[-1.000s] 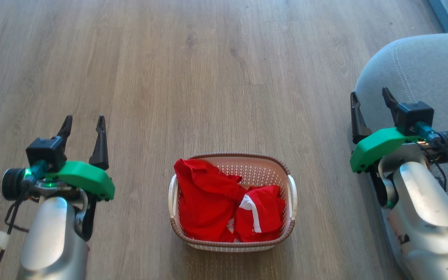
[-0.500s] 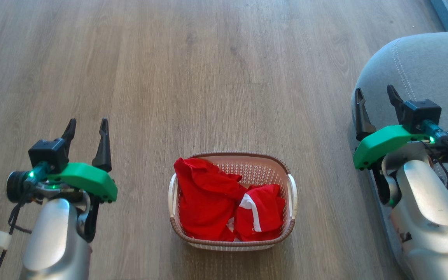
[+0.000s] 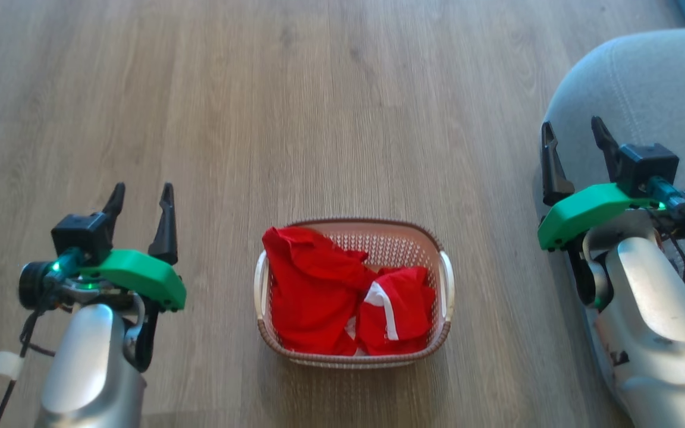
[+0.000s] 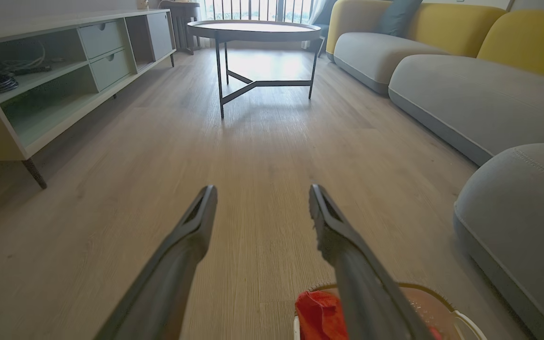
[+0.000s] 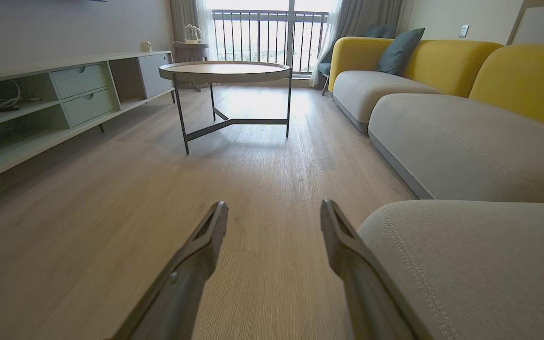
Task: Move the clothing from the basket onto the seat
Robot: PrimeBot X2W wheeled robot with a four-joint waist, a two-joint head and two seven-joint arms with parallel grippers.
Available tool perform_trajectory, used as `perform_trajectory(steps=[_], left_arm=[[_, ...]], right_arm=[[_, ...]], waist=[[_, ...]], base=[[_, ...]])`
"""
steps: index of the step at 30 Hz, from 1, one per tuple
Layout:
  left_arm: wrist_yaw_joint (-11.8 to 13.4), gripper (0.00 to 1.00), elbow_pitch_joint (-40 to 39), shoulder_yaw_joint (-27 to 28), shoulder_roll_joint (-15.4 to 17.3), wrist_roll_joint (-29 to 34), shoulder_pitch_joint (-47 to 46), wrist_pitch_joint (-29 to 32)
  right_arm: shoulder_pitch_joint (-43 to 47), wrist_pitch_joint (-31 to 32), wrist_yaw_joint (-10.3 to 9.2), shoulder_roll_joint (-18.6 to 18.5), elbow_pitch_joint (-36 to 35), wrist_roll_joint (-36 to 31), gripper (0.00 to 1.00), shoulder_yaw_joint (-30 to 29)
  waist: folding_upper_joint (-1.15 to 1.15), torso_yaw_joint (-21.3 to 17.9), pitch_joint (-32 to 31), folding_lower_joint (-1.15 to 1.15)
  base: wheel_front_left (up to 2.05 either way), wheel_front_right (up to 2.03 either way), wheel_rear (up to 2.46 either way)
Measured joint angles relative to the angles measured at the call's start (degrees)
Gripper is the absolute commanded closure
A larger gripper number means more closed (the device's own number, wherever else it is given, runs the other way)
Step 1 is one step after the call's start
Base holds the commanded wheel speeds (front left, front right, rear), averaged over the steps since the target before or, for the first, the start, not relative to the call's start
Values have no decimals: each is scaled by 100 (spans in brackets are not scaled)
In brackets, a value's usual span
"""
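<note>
Now the clothing (image 3: 319, 291) lies in the basket (image 3: 378, 224), near-right of my left pincer (image 3: 143, 190) and near-left of my right pincer (image 3: 572, 125) beside the seat (image 3: 663, 83), both splayed empty, the left seemingly closer.

The clothing (image 3: 313, 297) is bright red, and one piece has a white stripe (image 3: 390, 321). The basket (image 3: 402, 249) is cream and dotted with small holes, with a brown braided rim (image 3: 372, 222) and white handles (image 3: 258, 285). The seat (image 3: 646, 77) is grey with pale stitching. The floor (image 3: 319, 107) is light brown wood grain. The sofa (image 5: 442, 61) has a yellow back.
</note>
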Motion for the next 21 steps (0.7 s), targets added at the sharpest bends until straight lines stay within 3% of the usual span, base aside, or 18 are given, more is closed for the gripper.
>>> perform_trajectory(steps=[21], left_arm=[[0, 0, 169, -1071, 19, -516, -509, 0]], right_arm=[[-703, -10, 0, 172, -742, -203, 0, -152]], waist=[[0, -235, 1522, 0]], base=[[0, 0, 0]])
